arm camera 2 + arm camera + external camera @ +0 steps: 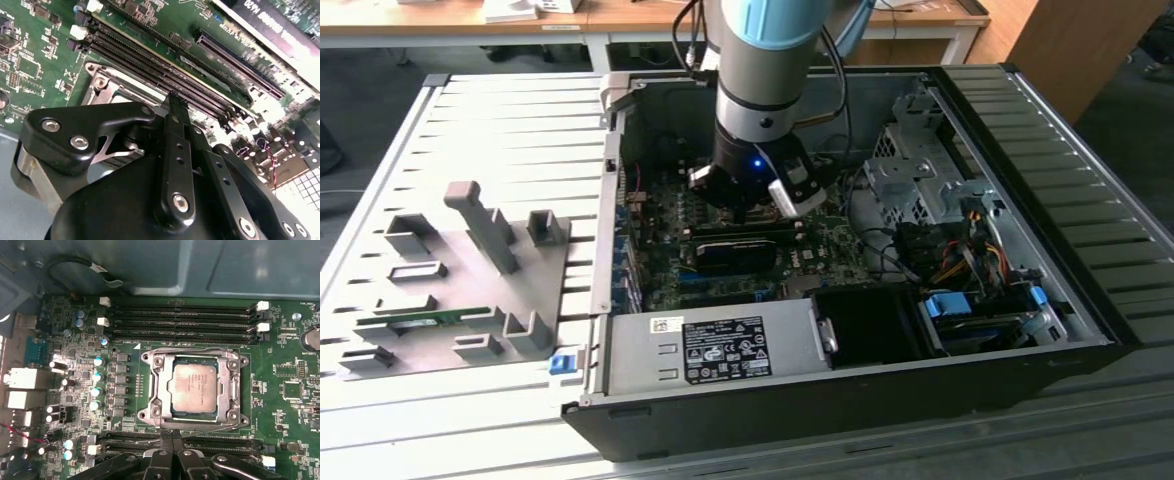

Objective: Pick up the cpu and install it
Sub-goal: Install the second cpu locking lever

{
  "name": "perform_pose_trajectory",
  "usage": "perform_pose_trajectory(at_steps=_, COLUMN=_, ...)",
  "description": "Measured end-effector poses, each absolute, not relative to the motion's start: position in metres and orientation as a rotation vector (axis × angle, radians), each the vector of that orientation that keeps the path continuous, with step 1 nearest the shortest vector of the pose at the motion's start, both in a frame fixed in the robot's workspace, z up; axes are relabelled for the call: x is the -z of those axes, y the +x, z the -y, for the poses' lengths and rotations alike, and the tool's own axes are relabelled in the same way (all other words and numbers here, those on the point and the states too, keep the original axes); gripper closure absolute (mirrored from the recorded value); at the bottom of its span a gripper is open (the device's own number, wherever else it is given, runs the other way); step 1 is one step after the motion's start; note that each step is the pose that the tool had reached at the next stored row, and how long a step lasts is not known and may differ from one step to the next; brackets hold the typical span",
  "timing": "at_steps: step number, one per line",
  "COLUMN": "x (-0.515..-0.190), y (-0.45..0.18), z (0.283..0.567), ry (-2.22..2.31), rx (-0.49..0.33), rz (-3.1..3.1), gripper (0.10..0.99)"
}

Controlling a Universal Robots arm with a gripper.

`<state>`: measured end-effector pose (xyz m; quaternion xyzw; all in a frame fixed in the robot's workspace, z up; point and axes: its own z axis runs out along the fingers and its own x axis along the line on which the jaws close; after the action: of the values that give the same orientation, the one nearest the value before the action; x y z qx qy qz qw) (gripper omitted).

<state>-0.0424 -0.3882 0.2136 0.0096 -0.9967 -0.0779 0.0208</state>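
Silvery cpu (194, 388) seated in one socket (156, 390); jaws closed.

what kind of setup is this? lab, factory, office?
Probably a robotics lab or test bench: an open computer case lies on a slatted metal table beside a grey fixture plate, with desks behind. The cpu sits in the motherboard socket.

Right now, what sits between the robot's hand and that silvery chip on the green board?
In the first wrist view, the socket's metal frame and a thin wire lever lie between the hand and the cpu.
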Motion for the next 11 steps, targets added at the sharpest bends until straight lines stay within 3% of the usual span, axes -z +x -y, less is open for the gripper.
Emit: perform_pose_trajectory(at_steps=11, x=-0.2121, y=-0.0490, z=0.3936, ry=0.029, rx=0.332, rz=3.083, gripper=0.980)
